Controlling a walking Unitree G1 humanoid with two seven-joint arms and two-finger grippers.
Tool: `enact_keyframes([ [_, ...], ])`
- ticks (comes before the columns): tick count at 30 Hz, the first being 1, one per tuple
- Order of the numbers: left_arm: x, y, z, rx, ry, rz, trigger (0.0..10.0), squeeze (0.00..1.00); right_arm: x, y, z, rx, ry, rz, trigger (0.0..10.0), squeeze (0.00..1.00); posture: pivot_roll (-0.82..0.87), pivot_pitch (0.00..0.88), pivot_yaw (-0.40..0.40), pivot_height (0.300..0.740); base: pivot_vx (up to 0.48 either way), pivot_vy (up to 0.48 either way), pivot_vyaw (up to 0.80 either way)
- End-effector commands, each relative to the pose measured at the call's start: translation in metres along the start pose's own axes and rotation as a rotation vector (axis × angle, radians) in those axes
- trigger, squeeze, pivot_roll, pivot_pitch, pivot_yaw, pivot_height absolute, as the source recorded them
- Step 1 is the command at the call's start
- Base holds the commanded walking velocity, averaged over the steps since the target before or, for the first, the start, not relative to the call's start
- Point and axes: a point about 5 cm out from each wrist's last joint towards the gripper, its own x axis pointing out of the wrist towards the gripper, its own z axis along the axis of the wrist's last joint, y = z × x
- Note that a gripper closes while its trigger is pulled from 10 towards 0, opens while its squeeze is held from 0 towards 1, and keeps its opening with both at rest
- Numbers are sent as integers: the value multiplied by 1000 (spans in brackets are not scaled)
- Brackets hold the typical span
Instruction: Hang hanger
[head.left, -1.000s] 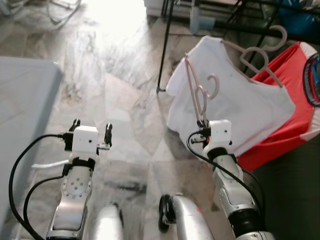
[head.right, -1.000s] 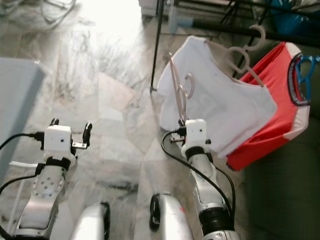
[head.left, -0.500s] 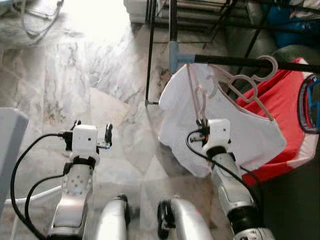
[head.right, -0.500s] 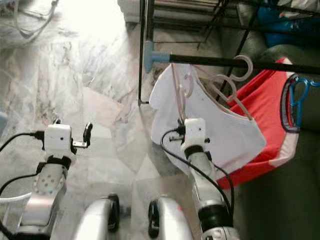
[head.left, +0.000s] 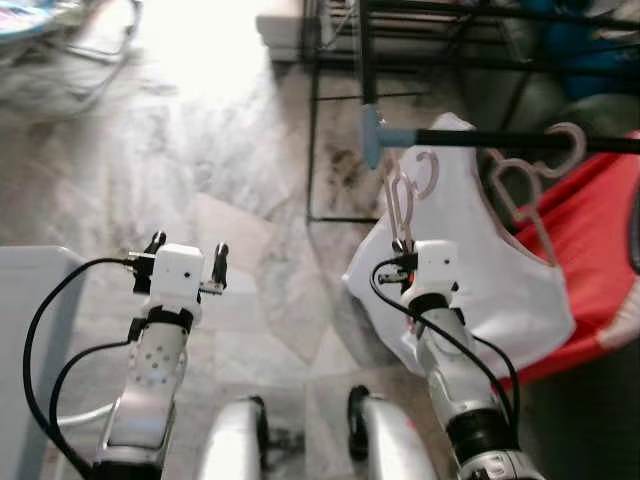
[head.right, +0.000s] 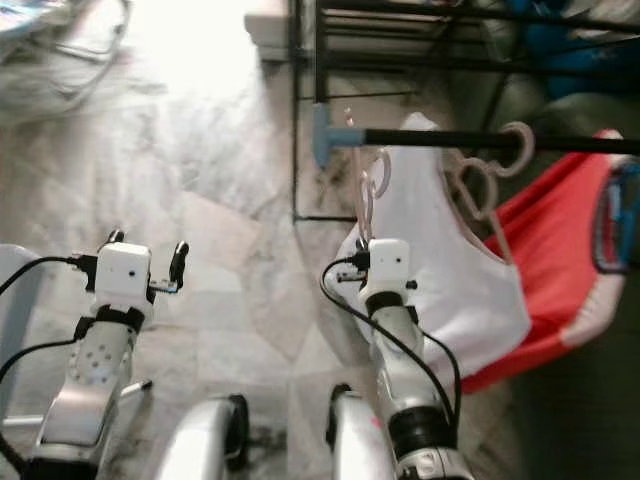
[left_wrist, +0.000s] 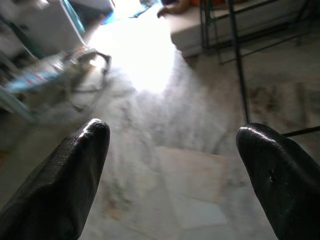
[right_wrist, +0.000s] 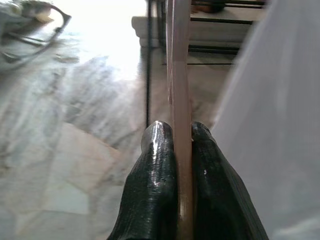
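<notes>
Pink hanger held up just below the black rail's blue end cap

The right gripper (right_wrist: 182, 145) has its jaws pinching the pink hanger (head.left: 400, 205) beside a white shirt (head.left: 480, 270); the left gripper (left_wrist: 175, 150) hovers over marble floor (head.left: 230, 170), jaws spread.

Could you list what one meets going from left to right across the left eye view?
Left gripper → right gripper pinching the empty pink hanger → white shirt on the rail → red garment.

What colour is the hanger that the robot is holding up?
Pale pinkish beige. The hanger shows best in the left eye view, pinched in the right end effector.
</notes>
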Motion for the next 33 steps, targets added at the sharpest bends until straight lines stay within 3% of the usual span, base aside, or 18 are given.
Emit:
enact_keyframes([
  [1,0,-3,2,25,-9,-20,10000,0,-8,-7,-11,2,31,-39,10000,0,65,283,11,740,0,0,0],
  [5,5,0,5,102,-33,-26,10000,0,-11,-3,-15,-3,47,-27,10000,0,43,287,10,740,0,0,0],
  [17,14,-10,5,102,-41,-31,10000,0,-6,-15,-9,-26,12,-68,10000,0,-4,298,-6,740,0,0,0],
  [23,17,2,2,74,-17,24,10000,0,2,-12,6,0,-26,-53,10000,0,4,306,-19,740,0,0,0],
  [28,10,14,-7,76,16,78,10000,0,16,4,28,28,-80,2,10000,0,24,314,-38,740,0,0,0],
  [33,4,19,-10,72,26,113,10000,0,15,12,40,35,-127,19,10000,0,32,315,-45,740,0,0,0],
])
